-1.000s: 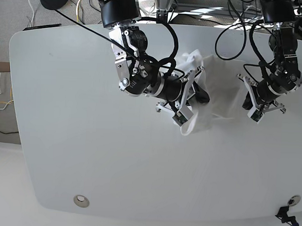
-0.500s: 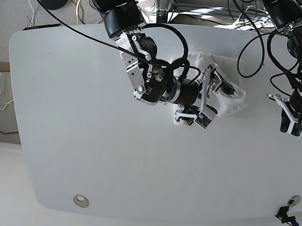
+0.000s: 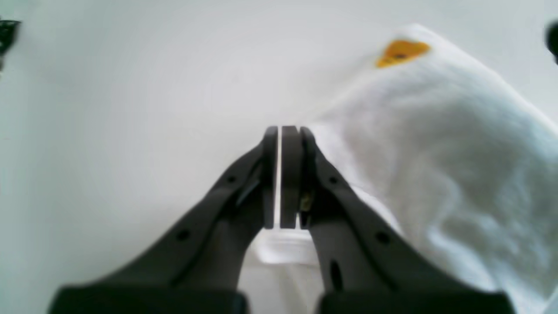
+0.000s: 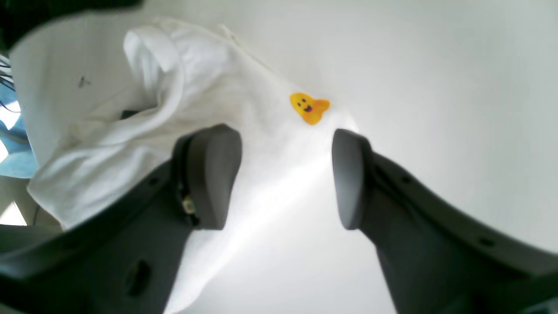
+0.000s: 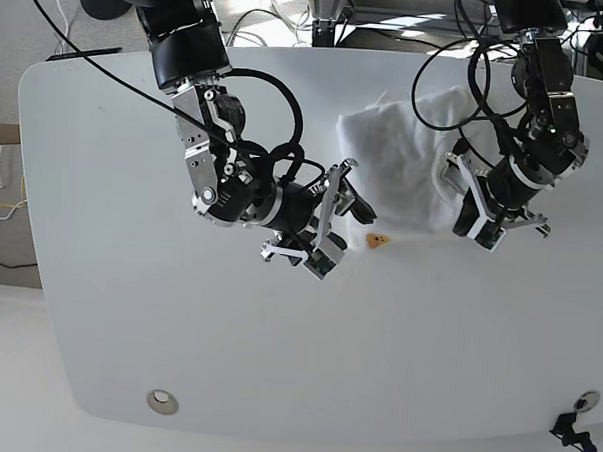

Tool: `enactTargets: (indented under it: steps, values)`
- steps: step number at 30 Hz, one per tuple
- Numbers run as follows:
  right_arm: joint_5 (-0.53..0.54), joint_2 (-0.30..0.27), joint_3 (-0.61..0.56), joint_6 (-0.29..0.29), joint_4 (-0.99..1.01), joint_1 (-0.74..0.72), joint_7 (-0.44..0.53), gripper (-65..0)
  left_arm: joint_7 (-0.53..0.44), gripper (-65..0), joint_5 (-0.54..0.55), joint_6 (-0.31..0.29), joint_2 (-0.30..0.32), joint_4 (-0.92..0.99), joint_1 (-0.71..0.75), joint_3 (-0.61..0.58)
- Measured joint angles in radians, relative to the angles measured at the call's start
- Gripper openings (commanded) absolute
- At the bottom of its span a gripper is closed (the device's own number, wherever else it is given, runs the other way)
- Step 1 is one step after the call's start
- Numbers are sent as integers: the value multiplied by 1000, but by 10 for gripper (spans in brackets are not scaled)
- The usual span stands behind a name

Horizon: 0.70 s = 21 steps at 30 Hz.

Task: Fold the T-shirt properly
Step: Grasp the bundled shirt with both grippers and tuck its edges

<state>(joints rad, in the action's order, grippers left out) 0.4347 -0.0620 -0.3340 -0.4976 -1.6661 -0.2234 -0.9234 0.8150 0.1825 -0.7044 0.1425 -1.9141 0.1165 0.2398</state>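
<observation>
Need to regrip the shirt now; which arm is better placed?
Probably the right: the right gripper is open, jaws straddling the T-shirt beside the yellow emblem. The left gripper is shut at the cloth's edge.

Base overhead, wrists close (sharing T-shirt [image 5: 405,155])

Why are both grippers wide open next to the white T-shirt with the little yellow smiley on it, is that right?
Not quite. Only the right gripper is open. The left gripper is shut, its jaws pressed together, as the left wrist view shows. The rest holds: both sit beside the white T-shirt with its little yellow smiley.
</observation>
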Motion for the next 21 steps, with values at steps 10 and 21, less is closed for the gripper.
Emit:
enactTargets:
  steps: [10,21]
  values:
    - [-218,129,2,-4,194,-16,170,-637,-14,-650,-3,3,-19,-13,161,5]
    - [-280,181,0,0,551,-25,528,-637,-16,-650,-98,3,-16,141,146,5]
